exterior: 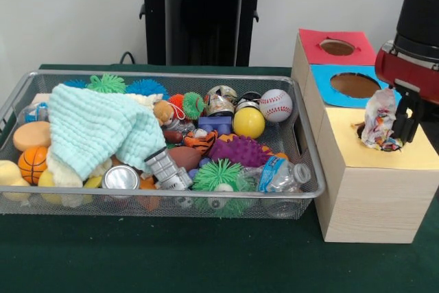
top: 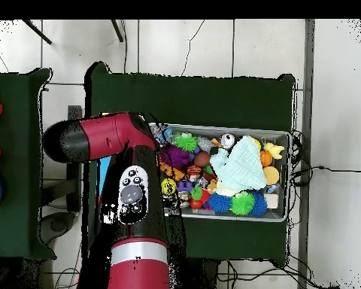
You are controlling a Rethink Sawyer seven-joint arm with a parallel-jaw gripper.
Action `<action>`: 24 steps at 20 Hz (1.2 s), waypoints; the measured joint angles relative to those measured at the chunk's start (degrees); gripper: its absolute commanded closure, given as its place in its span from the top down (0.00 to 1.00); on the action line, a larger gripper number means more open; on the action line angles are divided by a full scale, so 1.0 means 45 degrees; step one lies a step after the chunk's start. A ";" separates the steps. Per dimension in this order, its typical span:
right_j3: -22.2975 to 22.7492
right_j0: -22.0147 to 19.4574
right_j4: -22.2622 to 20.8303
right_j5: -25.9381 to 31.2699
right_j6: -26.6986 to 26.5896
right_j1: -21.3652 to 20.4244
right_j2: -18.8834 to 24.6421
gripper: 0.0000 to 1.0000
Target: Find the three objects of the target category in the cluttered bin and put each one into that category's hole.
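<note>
Gripper (exterior: 392, 123) fingers were clamped on a crumpled, multicoloured printed wrapper (exterior: 379, 120), holding it upright right over the round hole in the yellow-topped section of the pale wooden box (exterior: 370, 190). The wrapper's lower end looked to be at or just inside the hole's rim, so this delivery seemed nearly done but not released. Whether it was the first, second or third of the target items could not be told, since nothing showed inside the holes. The blue-topped hole (exterior: 354, 84) and the red-topped hole (exterior: 337, 47) behind it looked empty from this angle.

Just beside the box stood the silver wire-mesh bin (exterior: 310, 149), still crowded. Its nearest corner held a crushed clear plastic bottle with a blue label (exterior: 280, 173), which may belong with the wrapper as rubbish, as might a shiny silver can (exterior: 121, 177) lying near the front rim. Further candidates would be hard to spot: a pale mint knitted cloth (exterior: 96, 128) was draped over much of the left half and hid whatever lay beneath. Around it were a yellow ball (exterior: 248, 122), a white baseball (exterior: 275, 104), a purple spiky ball (exterior: 241, 149), green pom-poms (exterior: 217, 174) and a small orange basketball (exterior: 32, 163). In the overhead view the red arm (top: 101, 139) covered most of the box.
</note>
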 measured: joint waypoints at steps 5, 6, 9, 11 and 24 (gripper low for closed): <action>0.0275 0.0065 0.0000 -0.0253 0.0000 -0.0064 -0.0184 0.00; 0.0282 0.0092 0.0000 -0.0253 0.0000 -0.0071 -0.0235 0.00; 0.0278 0.0228 0.0005 -0.0255 0.0000 -0.0075 -0.0461 0.00; 0.0278 0.0342 0.0005 -0.0358 0.0000 -0.0018 -0.0649 0.00; 0.0256 0.0380 0.0031 -0.1097 0.0000 0.1069 -0.0901 0.00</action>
